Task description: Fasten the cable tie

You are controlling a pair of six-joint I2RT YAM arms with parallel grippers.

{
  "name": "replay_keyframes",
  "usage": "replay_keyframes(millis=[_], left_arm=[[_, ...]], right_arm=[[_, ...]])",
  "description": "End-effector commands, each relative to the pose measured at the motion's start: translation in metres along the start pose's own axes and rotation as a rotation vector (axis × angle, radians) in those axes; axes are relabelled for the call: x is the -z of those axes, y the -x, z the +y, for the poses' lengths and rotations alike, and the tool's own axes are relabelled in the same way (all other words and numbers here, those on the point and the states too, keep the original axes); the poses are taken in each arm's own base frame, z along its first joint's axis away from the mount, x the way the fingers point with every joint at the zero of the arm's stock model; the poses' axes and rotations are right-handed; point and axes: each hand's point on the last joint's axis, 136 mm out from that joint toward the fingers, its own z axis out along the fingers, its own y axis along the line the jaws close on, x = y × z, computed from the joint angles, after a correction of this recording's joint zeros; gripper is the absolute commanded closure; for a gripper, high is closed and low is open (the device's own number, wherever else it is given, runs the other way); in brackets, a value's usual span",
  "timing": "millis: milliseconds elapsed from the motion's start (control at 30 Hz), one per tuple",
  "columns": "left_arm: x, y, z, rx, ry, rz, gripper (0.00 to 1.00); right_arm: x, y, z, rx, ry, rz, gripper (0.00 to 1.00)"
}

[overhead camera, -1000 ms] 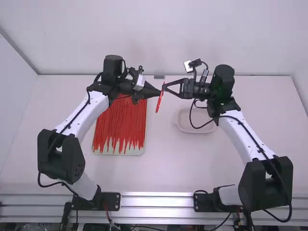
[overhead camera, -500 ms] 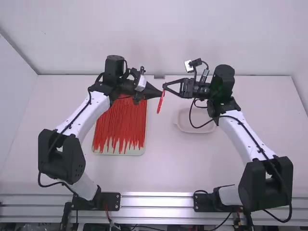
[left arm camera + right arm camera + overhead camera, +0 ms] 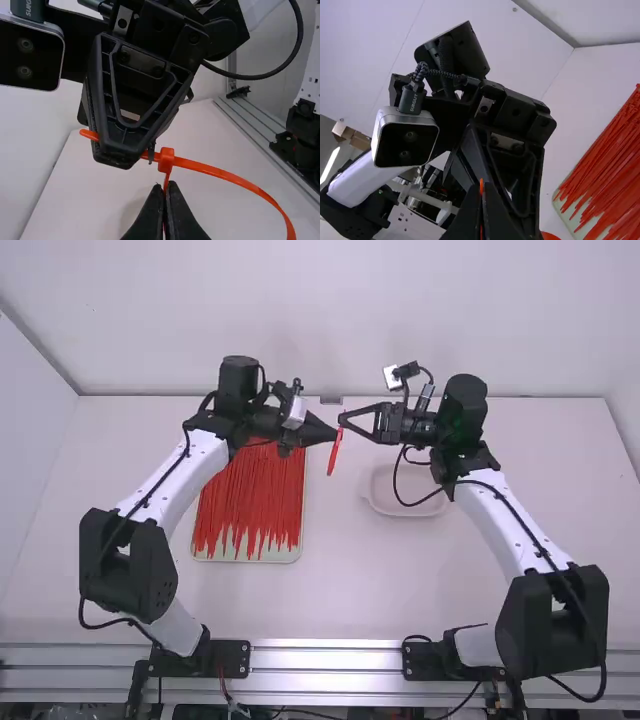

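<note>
The cable tie (image 3: pixel 222 174) is held in the air between both grippers, above the worktop (image 3: pixel 400 570) at twelve o'clock from the high view's middle. The left gripper (image 3: pixel 163 187) is pinched shut on the strap right beside the square head (image 3: pixel 166 156). The right gripper (image 3: pixel 344 421) is clamped on the thin tail on the head's far side, and an orange sliver is seen between its own fingertips in the right wrist view. From the head the strap is curved away in a loose loop. The tail appears to be through the slot already, though this cannot be told for certain.

The tie is judged to be very light, thin plastic: springy along its length, easily bent flatwise, and smooth enough to slide or twist in a weak pinch. It is best gripped close to the head and on the tail, so that little free length is left to flex.

Spare ties (image 3: pixel 250 502) are laid on a tray (image 3: pixel 250 558) at seven o'clock from the held tie, and a white bowl (image 3: pixel 372 502) is set at four o'clock.
</note>
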Motion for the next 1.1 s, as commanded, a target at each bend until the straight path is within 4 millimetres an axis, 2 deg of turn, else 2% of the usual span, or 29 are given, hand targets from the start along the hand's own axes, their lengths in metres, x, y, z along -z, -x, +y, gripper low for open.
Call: replay_keyframes(millis=[0, 233, 433, 733, 1067], left_arm=[[-0.006, -0.005, -0.006, 0.014, -0.014, 0.001, 0.98], [-0.006, -0.018, -0.008, 0.048, 0.000, 0.021, 0.98], [-0.006, -0.037, -0.010, 0.095, 0.028, 0.059, 0.98], [-0.006, -0.065, -0.027, 0.185, 0.020, 0.071, 0.98], [-0.007, -0.100, -0.056, 0.317, 0.001, 0.085, 0.98]], right_arm=[[0.001, -0.001, -0.003, -0.007, 0.000, 0.001, 1.00], [0.001, -0.001, -0.002, -0.012, 0.004, 0.006, 1.00], [0.001, 0.003, 0.013, 0.029, 0.048, 0.009, 1.00], [0.002, 0.008, 0.029, 0.053, 0.090, 0.006, 1.00], [0.005, 0.014, 0.047, 0.083, 0.129, -0.013, 1.00]])
